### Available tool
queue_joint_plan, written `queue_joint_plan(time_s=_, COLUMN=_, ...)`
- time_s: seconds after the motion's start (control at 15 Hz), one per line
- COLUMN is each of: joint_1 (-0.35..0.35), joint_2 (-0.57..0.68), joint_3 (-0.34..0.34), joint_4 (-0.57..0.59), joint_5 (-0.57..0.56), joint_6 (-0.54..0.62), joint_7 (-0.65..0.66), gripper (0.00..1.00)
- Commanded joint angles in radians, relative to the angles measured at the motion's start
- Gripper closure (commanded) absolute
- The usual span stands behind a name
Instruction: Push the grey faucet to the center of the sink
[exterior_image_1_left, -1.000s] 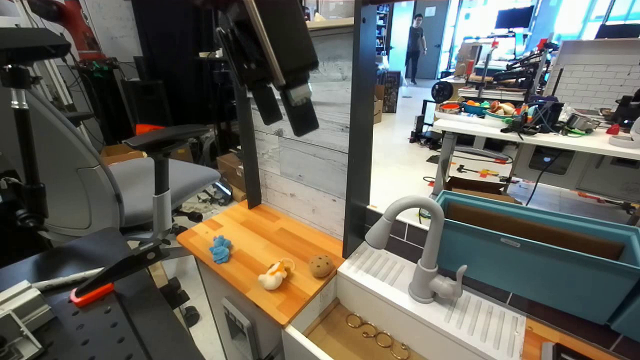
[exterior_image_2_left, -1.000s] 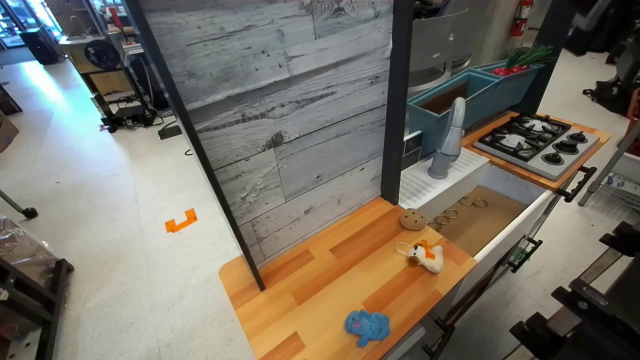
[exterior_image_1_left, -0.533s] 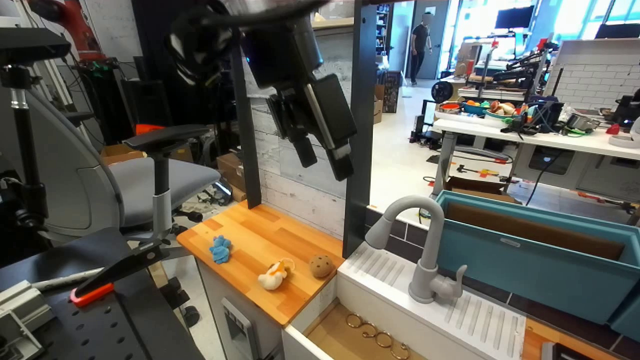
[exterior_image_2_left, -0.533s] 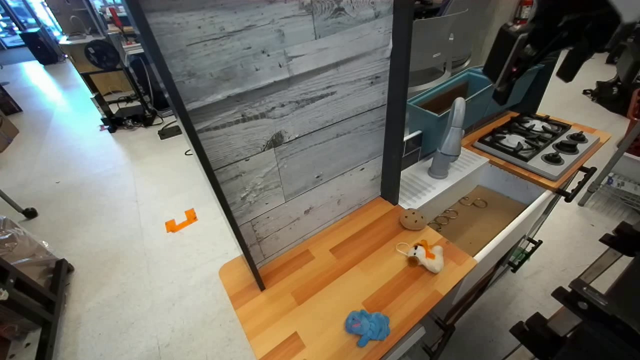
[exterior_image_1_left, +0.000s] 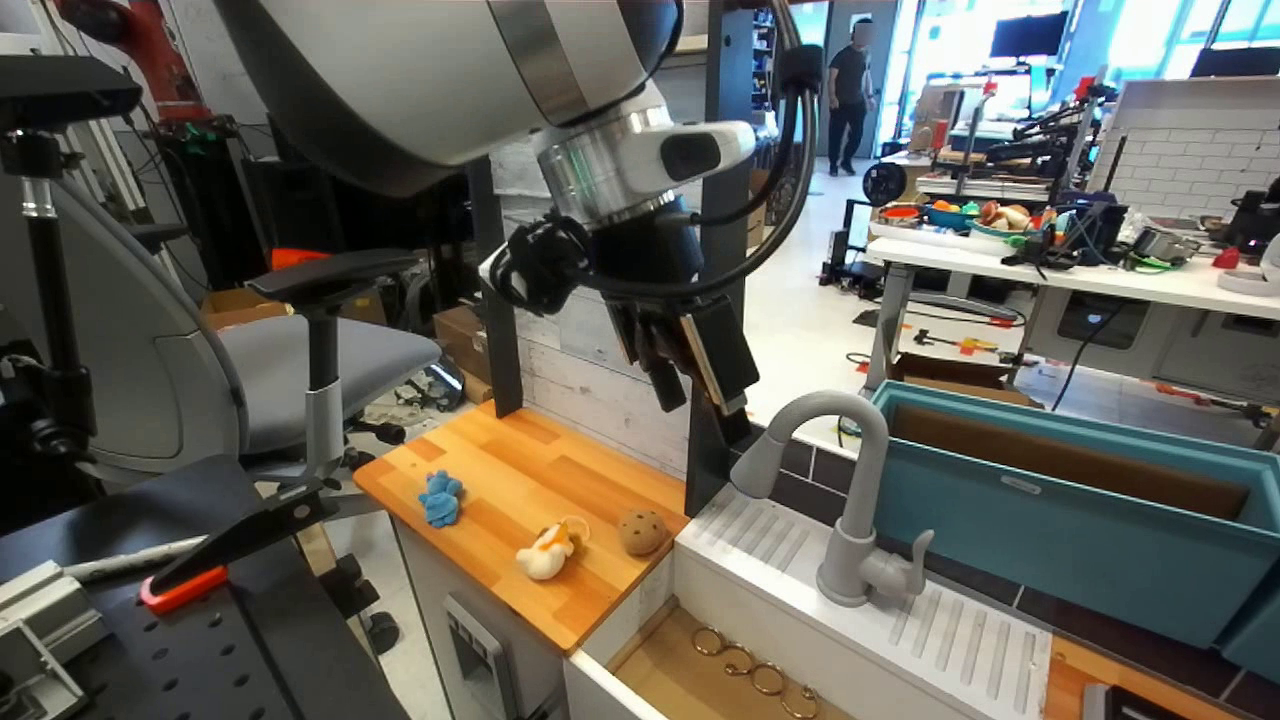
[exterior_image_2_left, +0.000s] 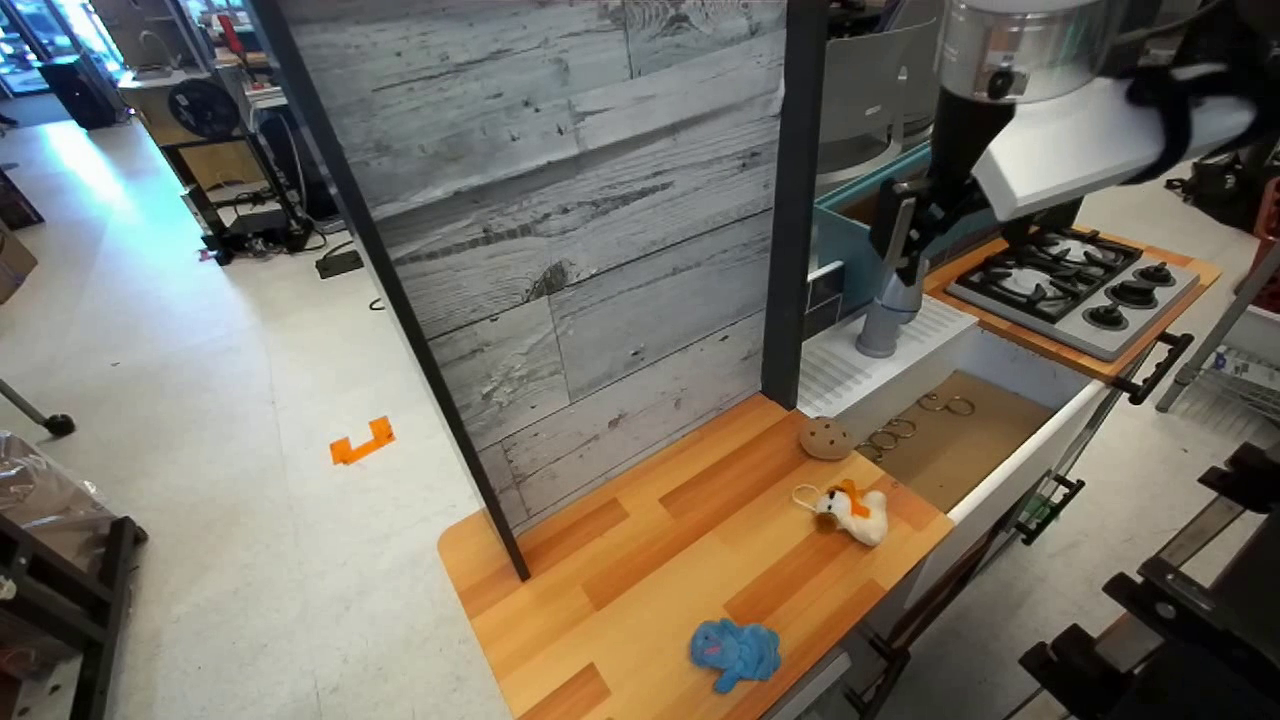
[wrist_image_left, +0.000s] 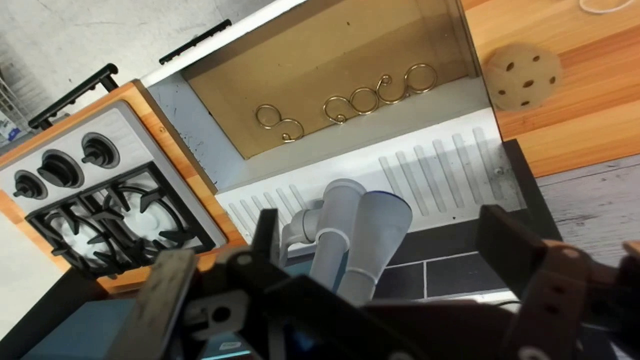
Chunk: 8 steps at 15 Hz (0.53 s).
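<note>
The grey faucet (exterior_image_1_left: 864, 480) arches up from a white ribbed ledge behind the sink. Its spout head hangs over the ledge, on the side of the wooden panel. The sink (exterior_image_1_left: 770, 632) is a white basin with a tan bottom; it also shows in the wrist view (wrist_image_left: 310, 70). My gripper (exterior_image_1_left: 703, 412) is open and empty, tilted down, just above and beside the spout head. In the wrist view the faucet (wrist_image_left: 376, 235) appears between the spread fingers of the gripper (wrist_image_left: 380, 219); I cannot tell whether they touch it. In an exterior view the gripper hides the faucet's upper part (exterior_image_2_left: 882, 330).
Gold rings (exterior_image_1_left: 768, 680) lie in the sink. A cookie toy (exterior_image_1_left: 642, 532), a white-orange toy (exterior_image_1_left: 545, 555) and a blue toy (exterior_image_1_left: 440, 498) lie on the wooden counter (exterior_image_1_left: 540, 470). A dark post (exterior_image_1_left: 715, 475), a teal box (exterior_image_1_left: 1060, 530) and a stove (exterior_image_2_left: 1080, 290) stand nearby.
My arm has come down from above toward the faucet, and the open gripper now sits close to the spout head. The faucet and the toys have not moved.
</note>
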Motion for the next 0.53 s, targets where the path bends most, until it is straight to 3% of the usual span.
queue_joint_plan(time_s=0.0, joint_1=0.127, joint_2=0.104, joint_3=-0.114, joint_4=0.124, joint_5=0.012, joint_6=0.014, joint_7=0.031, gripper=0.00)
queue_joint_plan(time_s=0.47, joint_1=0.213, joint_2=0.219, joint_3=-0.203, joint_4=0.233, joint_5=0.014, joint_6=0.019, joint_7=0.051, gripper=0.00)
